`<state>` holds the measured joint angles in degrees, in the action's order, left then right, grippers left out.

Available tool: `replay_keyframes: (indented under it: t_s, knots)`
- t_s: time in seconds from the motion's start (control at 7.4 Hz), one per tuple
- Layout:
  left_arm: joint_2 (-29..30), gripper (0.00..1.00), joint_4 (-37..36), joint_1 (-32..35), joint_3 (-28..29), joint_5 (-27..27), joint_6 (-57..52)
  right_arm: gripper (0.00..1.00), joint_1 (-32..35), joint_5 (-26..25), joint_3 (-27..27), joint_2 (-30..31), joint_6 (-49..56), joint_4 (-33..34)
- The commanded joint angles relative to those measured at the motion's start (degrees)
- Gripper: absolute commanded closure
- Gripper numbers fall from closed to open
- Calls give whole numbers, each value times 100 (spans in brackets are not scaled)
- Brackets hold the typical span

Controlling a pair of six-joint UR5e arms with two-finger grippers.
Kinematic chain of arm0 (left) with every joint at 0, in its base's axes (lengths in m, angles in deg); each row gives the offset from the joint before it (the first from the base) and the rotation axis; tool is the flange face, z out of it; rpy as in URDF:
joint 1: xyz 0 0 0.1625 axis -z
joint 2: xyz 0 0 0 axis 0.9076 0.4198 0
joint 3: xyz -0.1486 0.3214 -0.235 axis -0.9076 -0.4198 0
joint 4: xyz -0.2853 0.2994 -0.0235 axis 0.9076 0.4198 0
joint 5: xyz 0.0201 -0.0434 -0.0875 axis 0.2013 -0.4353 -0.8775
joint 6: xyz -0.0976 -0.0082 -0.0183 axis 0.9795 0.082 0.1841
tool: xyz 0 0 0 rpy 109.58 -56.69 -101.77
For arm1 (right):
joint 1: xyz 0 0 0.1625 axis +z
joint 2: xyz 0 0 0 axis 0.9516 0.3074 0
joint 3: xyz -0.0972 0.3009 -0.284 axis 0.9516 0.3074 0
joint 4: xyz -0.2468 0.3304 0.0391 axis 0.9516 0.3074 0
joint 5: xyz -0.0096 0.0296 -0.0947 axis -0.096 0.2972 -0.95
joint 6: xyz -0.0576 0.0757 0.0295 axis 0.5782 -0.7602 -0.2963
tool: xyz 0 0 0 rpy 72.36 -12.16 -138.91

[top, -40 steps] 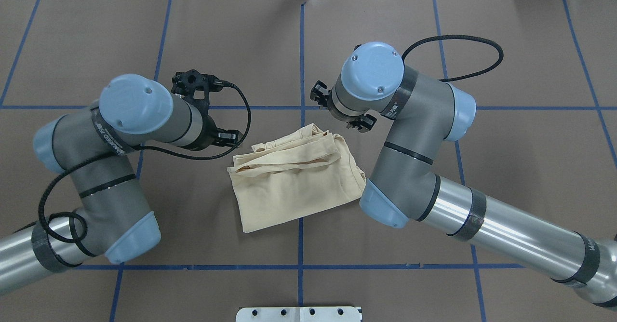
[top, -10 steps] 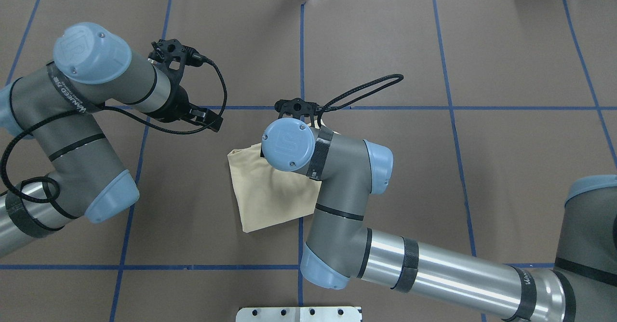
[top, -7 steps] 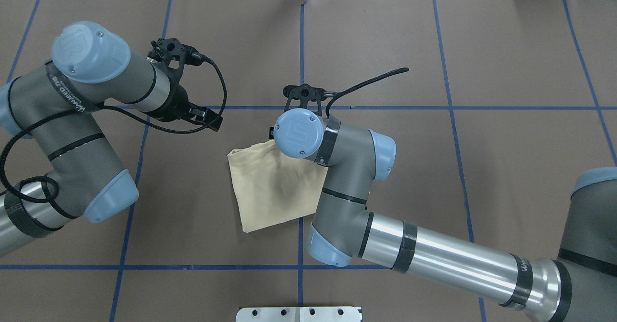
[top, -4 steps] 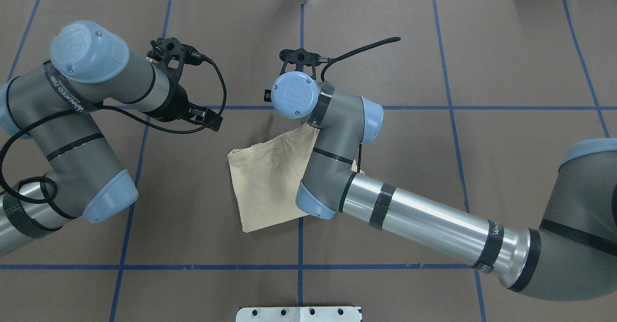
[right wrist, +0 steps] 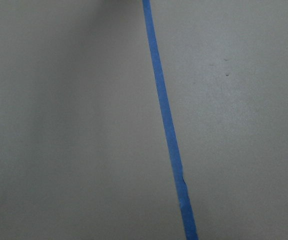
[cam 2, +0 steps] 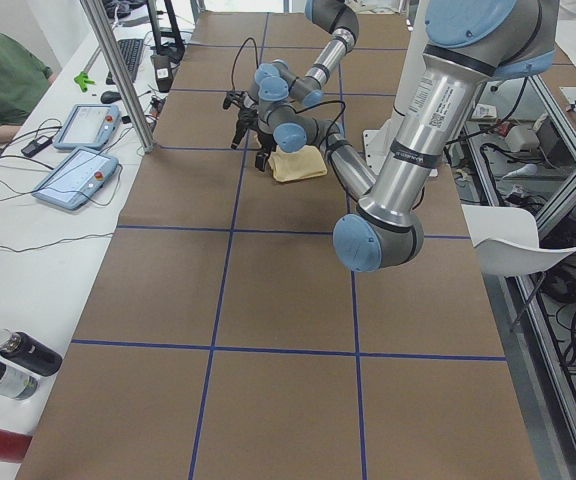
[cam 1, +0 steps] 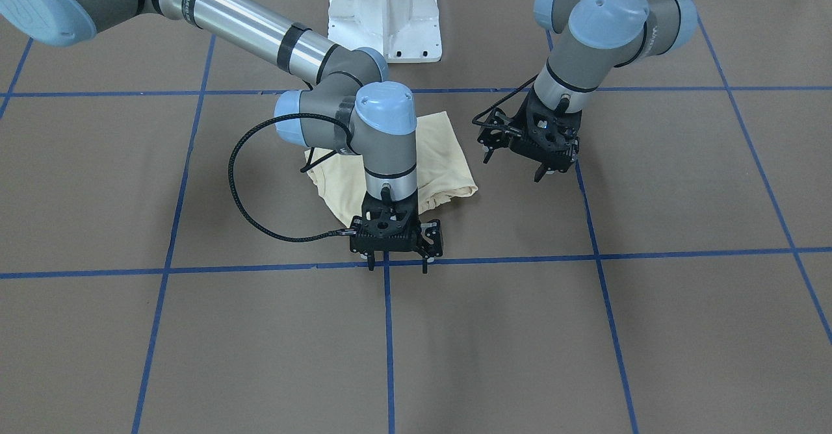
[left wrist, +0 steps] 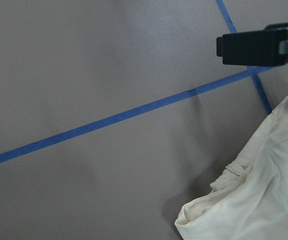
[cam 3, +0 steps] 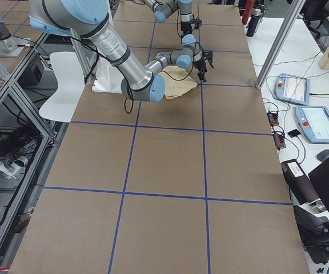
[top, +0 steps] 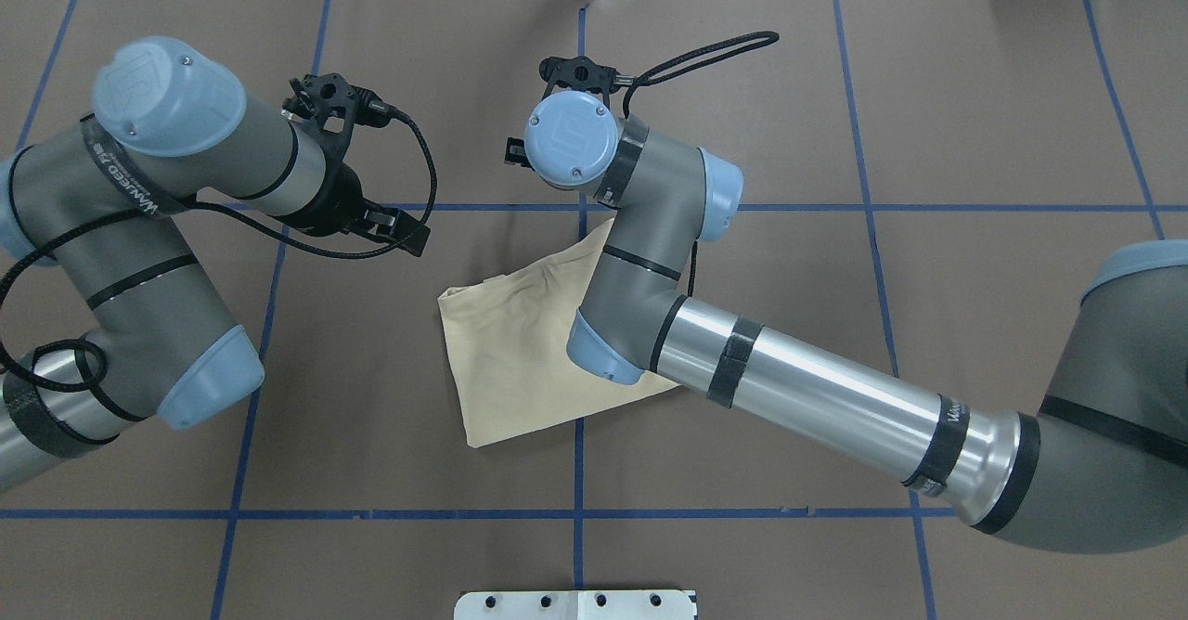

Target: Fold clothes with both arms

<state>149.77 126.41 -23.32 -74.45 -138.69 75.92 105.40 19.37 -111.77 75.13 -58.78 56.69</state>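
Observation:
The pale cream shirt [top: 515, 360] lies folded in a small bundle at the table's middle; it also shows in the front view [cam 1: 445, 151] and the left wrist view [left wrist: 256, 200]. No print or label shows on the shirt. My right gripper [cam 1: 397, 267] is open and empty, just past the shirt's far edge, low over a blue tape line; in the overhead view the right arm [top: 650, 258] covers part of the shirt. My left gripper [cam 1: 512, 167] is open and empty, hovering over the bare table to the shirt's left, apart from it.
Brown paper [top: 928, 91] with a blue tape grid [top: 872, 207] covers the table. The white pedestal base [cam 1: 383, 12] stands at the robot's side. An operator [cam 2: 3, 85], tablets [cam 2: 78, 170] and bottles [cam 2: 13, 360] are beyond the far edge.
My right arm has drawn back off the shirt and moved away from the robot, past the blue cross line. The left arm pulled back leftward earlier and has since held still.

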Motion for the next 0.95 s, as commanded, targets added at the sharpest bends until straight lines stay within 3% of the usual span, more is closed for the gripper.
replay_keyframes:
  t_s: [0.0, 0.14, 0.41, 0.68, 0.81]
  knots:
    - [-18, 0, -3, 76, -36, 1, -17, 0, 508, 1196, -1227, 526, 247, 1215]
    - [-140, 0, -29, 129, -140, -7, -44, 0, 797, 1461, -2262, 1183, 884, 1962]
    - [-439, 0, -56, 234, -421, -7, -401, 0, 1911, 3047, -3523, 2544, 2527, 2373]
    - [-738, 0, -82, 550, -580, -173, -981, 0, 2589, 3273, -4571, 4240, 4107, 2373]
    - [-887, 0, -91, 821, -581, -357, -1463, 0, 3202, 3657, -4671, 4892, 5187, 2365]
